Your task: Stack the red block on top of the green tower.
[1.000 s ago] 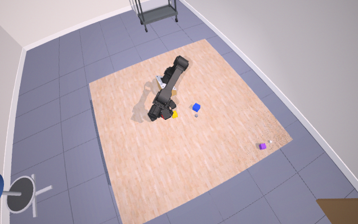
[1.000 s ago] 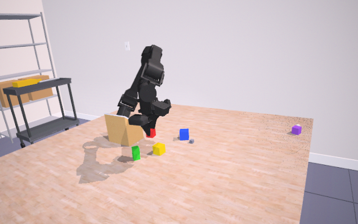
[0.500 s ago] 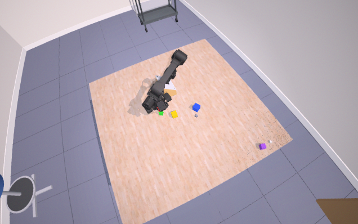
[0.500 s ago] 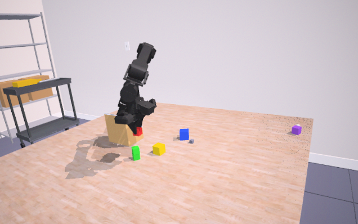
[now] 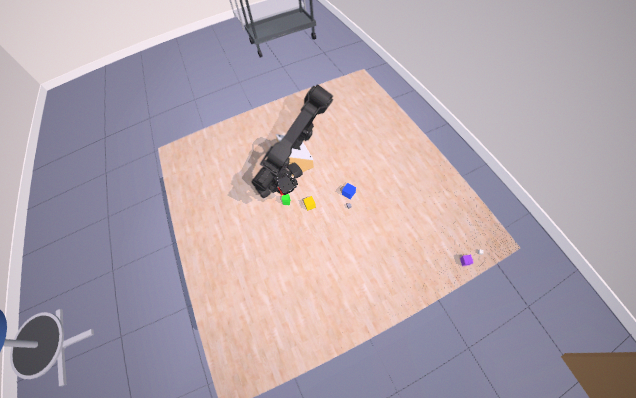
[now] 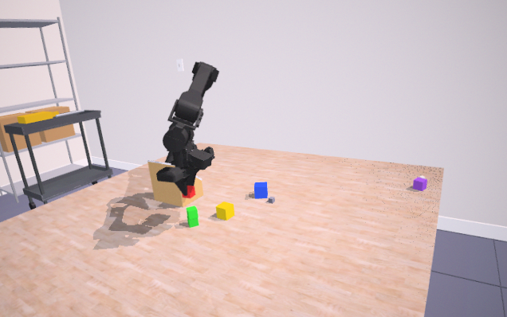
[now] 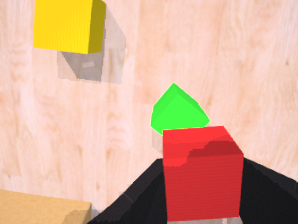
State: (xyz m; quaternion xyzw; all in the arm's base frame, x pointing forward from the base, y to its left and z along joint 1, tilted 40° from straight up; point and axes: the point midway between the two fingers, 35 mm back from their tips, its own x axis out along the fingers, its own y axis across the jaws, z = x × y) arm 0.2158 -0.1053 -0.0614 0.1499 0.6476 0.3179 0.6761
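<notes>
Red is what is seen first: the red block [image 7: 201, 175] is clamped between the dark fingers of the gripper [image 6: 187, 191], which is closed on it partway, jaws pressed to the block's two sides. In the exterior view the block [image 6: 189, 192] is held off the wooden floor [image 6: 279, 255], above and slightly behind the green tower [image 6: 192, 217], with open air visible between the two. No contact between them is shown.

From the wrist camera, the tower's top [image 7: 176, 111] is seen peeking out just past the block's far edge, one corner pointed away. The tower is upright in the exterior view, a narrow green column on the floor. Whether the block is centred over it cannot be told from these angles.

Just to the tower's side the yellow cube [image 6: 225, 210] is found, near but not touching. Further along, the blue cube [image 6: 261, 189] is set, with a tiny grey piece [image 6: 271, 200] beside it. Well apart, at the floor's far corner, the purple cube [image 6: 419, 183] is spotted.

Behind the gripper a tan box [image 6: 169, 191] is partly covered by the arm [image 6: 187, 119], which is bent forward and down over the tower. From above, the gripper [image 5: 282, 187] is seen right beside the tower [image 5: 285, 199]. A cart [image 6: 60, 155] is parked off the floor's edge.
</notes>
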